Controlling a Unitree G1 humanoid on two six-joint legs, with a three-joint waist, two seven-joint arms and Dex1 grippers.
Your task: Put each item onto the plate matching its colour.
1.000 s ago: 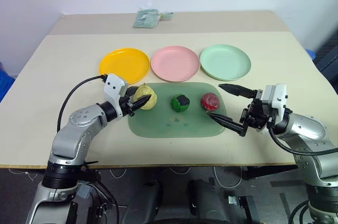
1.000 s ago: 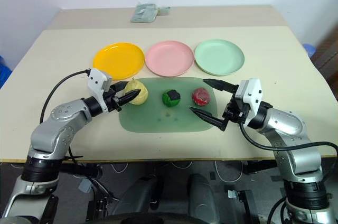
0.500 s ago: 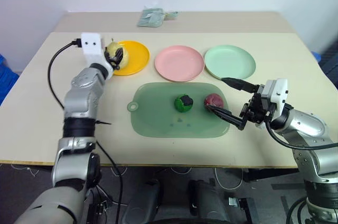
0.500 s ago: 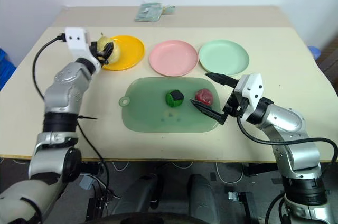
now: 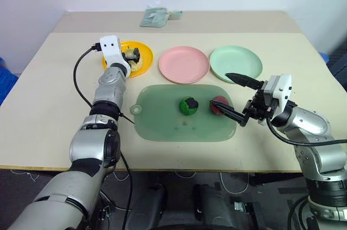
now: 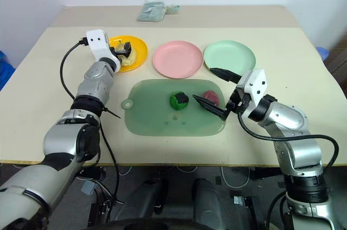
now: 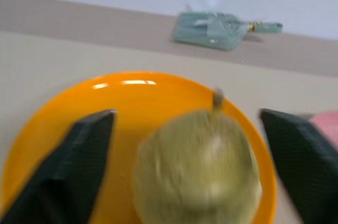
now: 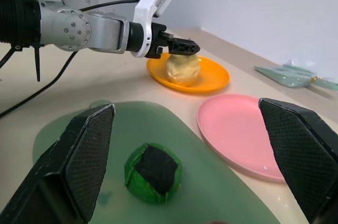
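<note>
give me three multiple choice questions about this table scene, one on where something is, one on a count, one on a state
1. Where is the yellow pear?
A. on the orange plate
B. on the green mat
C. on the pink plate

2. How many toys lie on the green mat?
A. one
B. two
C. three

3. How is the left tool?
A. shut on the pear
B. open around the pear
C. over the mint plate

Answers:
1. A, the pear sits on that plate.
2. B, only the green ball and red ball are there.
3. B, its fingers stand apart on both sides of the pear.

L arm stretched fwd, left gripper (image 7: 185, 176) open; right gripper (image 5: 236, 97) open, level.
</note>
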